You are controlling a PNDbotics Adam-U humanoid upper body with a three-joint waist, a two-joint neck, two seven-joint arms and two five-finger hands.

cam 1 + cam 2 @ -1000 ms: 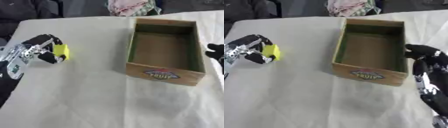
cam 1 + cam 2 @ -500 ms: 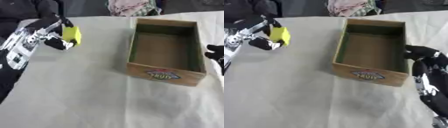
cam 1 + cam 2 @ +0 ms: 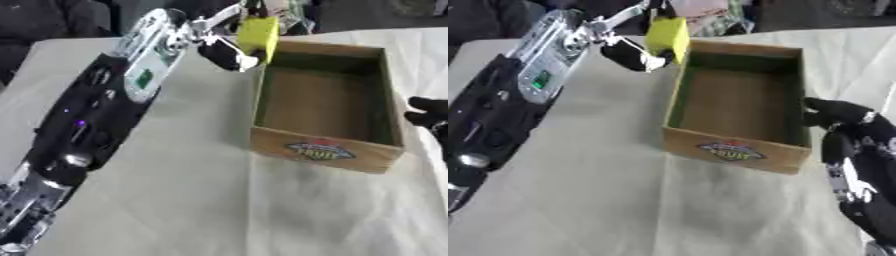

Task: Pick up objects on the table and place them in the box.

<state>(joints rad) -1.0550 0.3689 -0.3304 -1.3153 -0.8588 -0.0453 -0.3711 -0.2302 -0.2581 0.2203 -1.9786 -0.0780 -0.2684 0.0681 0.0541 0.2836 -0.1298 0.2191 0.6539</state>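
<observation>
Left eye view shows my left arm reaching in from the lower left corner and stretching diagonally up across a worktop (image 3: 175, 190) covered in pale cloth. My left robot hand (image 3: 229, 44) sits near the top of the picture, its fingers curled round a small yellow block (image 3: 259, 33), pinching it. The block is lifted off the cloth and hangs at the far left corner of the box, just over its rim; I cannot tell whether it touches the wood.

A wooden box (image 3: 325, 107) stands open on the right half of the worktop, roughly square. Its inside looks dark greenish brown and holds nothing that I can see. A colourful oval label (image 3: 731, 151) is on the near end wall, its lettering too blurred to read.

Right eye view shows my right robot hand (image 3: 837, 113) coming in from the lower right, black with silver at the wrist. It rests just beside the right wall of the box, close to the near corner, with its fingers bent, holding nothing.

Beyond the far edge of the worktop lies some bunched pink and white fabric (image 3: 702, 7), with dark shapes around it.
</observation>
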